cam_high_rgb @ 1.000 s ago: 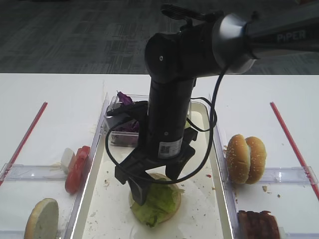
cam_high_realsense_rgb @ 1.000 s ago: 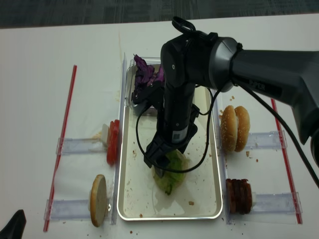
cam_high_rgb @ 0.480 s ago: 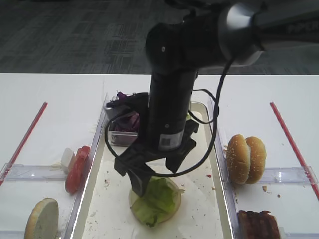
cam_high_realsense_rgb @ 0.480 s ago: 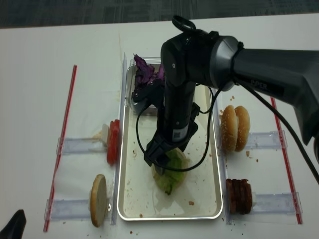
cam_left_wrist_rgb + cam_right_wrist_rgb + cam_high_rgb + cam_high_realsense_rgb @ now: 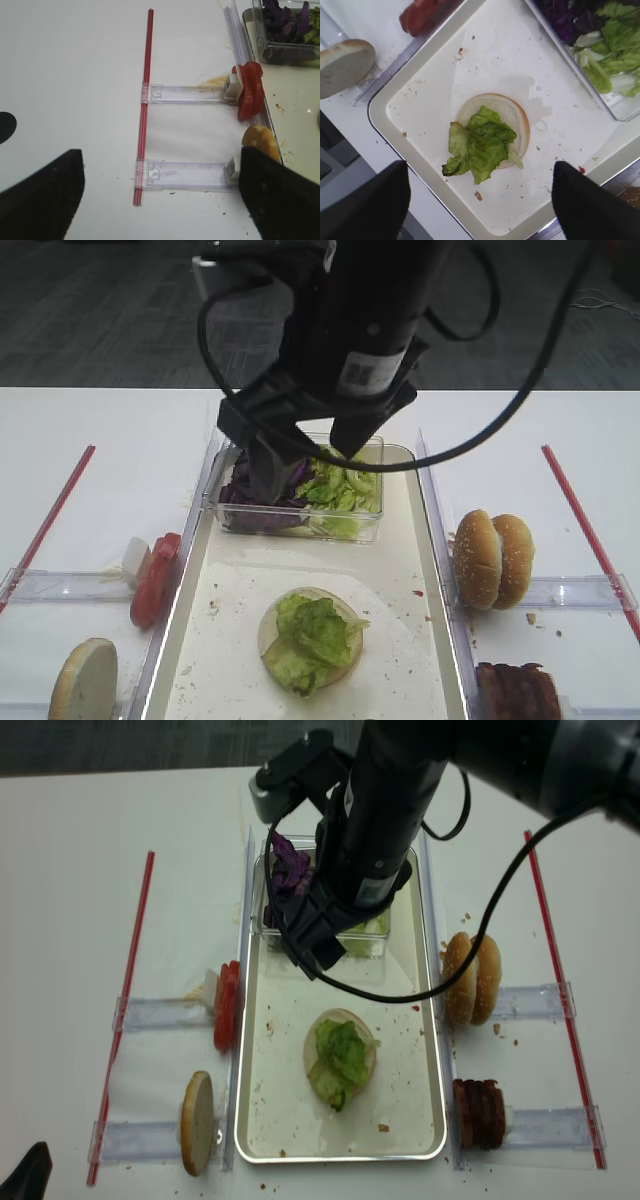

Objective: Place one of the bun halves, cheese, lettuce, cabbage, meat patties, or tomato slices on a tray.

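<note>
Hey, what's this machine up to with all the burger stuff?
It is building a burger on the tray. A bun half lies flat in the tray with lettuce resting on top. The right gripper hangs open and empty above the tray, near the clear box of purple cabbage and more greens. Tomato slices, more bun halves and meat patties wait in holders alongside.
</note>
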You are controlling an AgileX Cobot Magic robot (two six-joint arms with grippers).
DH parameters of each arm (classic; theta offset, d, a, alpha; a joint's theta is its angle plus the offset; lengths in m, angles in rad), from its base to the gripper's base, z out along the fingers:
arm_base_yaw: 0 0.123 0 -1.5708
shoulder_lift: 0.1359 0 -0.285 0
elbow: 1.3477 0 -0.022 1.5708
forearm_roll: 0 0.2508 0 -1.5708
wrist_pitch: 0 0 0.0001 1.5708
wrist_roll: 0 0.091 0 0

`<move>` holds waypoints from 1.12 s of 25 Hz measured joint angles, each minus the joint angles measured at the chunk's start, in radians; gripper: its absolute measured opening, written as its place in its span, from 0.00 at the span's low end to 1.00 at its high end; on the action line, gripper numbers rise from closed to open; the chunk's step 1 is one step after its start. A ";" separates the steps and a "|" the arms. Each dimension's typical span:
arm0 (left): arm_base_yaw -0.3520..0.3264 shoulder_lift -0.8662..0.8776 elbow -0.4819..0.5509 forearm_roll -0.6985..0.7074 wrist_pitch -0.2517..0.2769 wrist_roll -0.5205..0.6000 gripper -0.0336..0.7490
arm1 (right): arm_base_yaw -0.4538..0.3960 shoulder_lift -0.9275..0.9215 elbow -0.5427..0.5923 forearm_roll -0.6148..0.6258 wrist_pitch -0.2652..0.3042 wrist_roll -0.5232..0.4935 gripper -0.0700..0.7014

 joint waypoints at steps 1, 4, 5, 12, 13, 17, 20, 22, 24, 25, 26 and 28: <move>0.000 0.000 0.000 0.000 0.000 0.000 0.83 | 0.000 -0.016 -0.002 -0.007 0.005 0.007 0.88; 0.000 0.000 0.000 0.000 0.000 0.000 0.83 | 0.000 -0.030 -0.002 -0.031 0.014 0.013 0.88; 0.000 0.000 0.000 0.000 0.000 0.000 0.83 | 0.000 -0.030 -0.002 -0.050 0.016 0.019 0.88; 0.000 0.000 0.000 0.000 0.000 0.000 0.83 | -0.081 0.001 -0.002 -0.093 0.016 0.056 0.88; 0.000 0.000 0.000 0.000 0.000 0.000 0.83 | -0.114 0.008 -0.002 -0.095 0.016 0.061 0.88; 0.000 0.000 0.000 0.000 0.000 0.000 0.83 | -0.278 0.031 -0.002 -0.122 0.016 0.071 0.88; 0.000 0.000 0.000 0.000 0.000 0.000 0.83 | -0.419 0.046 -0.002 -0.158 0.014 0.075 0.88; 0.000 0.000 0.000 0.000 0.000 0.000 0.83 | -0.517 0.053 -0.002 -0.174 0.014 0.077 0.88; 0.000 0.000 0.000 0.000 0.000 0.000 0.83 | -0.596 0.057 -0.002 -0.180 0.012 0.077 0.88; 0.000 0.000 0.000 0.000 0.000 0.000 0.83 | -0.632 0.057 -0.002 -0.182 0.012 0.077 0.88; 0.000 0.000 0.000 -0.001 0.000 0.000 0.83 | -0.659 0.057 -0.002 -0.184 0.012 0.077 0.88; 0.000 0.000 0.000 -0.001 0.000 0.000 0.83 | -0.708 0.057 -0.002 -0.184 0.012 0.079 0.88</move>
